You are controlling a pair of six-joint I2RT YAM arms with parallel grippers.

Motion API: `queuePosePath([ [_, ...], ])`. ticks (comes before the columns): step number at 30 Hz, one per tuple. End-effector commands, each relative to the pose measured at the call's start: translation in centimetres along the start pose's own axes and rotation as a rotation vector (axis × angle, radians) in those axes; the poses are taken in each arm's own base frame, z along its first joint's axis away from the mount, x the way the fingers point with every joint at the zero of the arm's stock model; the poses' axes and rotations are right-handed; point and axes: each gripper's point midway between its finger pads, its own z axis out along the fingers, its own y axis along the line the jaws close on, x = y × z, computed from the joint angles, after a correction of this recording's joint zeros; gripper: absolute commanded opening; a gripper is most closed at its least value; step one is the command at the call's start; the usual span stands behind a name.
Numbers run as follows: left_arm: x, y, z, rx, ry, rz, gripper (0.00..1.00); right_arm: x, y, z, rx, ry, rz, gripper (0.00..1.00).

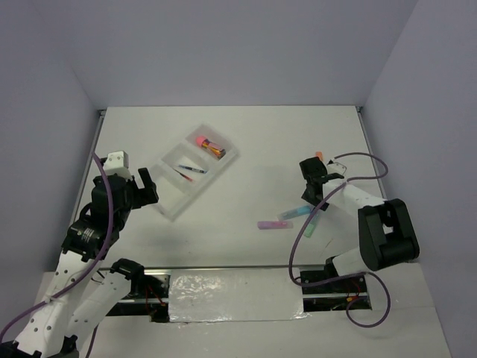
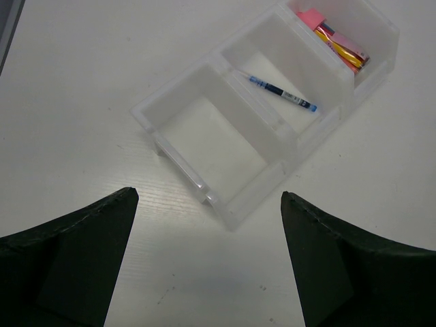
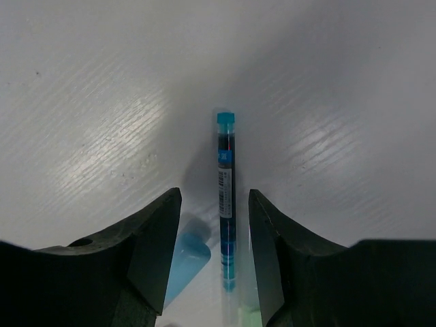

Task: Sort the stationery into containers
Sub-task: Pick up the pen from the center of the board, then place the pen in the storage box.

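Observation:
The translucent three-compartment tray (image 1: 170, 209) lies diagonally at centre left. Its far compartment holds the pink-capped orange cylinder (image 1: 207, 145), also in the left wrist view (image 2: 340, 44). The middle one holds thin pens (image 1: 191, 171); the blue pen (image 2: 283, 94) shows from the left wrist. The near compartment is empty. My left gripper (image 1: 146, 186) is open and empty, just short of the tray's near corner (image 2: 235, 216). My right gripper (image 3: 214, 194) is open, low over the table, its fingers either side of a thin blue pen (image 3: 225, 184) without touching it.
Purple (image 1: 274, 224), blue (image 1: 294, 213) and green (image 1: 313, 224) bars lie on the table by the right gripper. An orange-tipped grey piece (image 1: 319, 156) sits just beyond it. The blue bar (image 3: 187, 262) lies under the left finger.

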Motion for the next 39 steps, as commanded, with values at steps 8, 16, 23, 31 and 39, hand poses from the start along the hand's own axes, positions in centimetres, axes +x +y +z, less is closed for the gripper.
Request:
queuePosePath([
  [8,-1.0,-0.5,0.1,0.021,-0.034,0.005,0.99,-1.3,1.8,1.5,-0.035,0.010,0.041,0.43],
  [16,-1.0,-0.6,0.1,0.024,-0.033,0.005,0.99,-0.9,2.2,1.6,-0.076,0.029,0.058,0.14],
  [23,-0.9,-0.6,0.2,0.022,-0.028,0.007,0.99,-6.4,4.2,-2.9,-0.139,-0.077,0.041,0.00],
  [31,-1.2,0.0,0.1,-0.011,-0.036,-0.002,0.99,-8.4,20.1,-19.4,-1.013,-0.216,-0.114,0.00],
  [39,-1.6,0.5,-0.4,-0.029,-0.067,-0.016,0.99,-2.3,37.0,-29.0,-1.297,-0.448,-0.680,0.01],
])
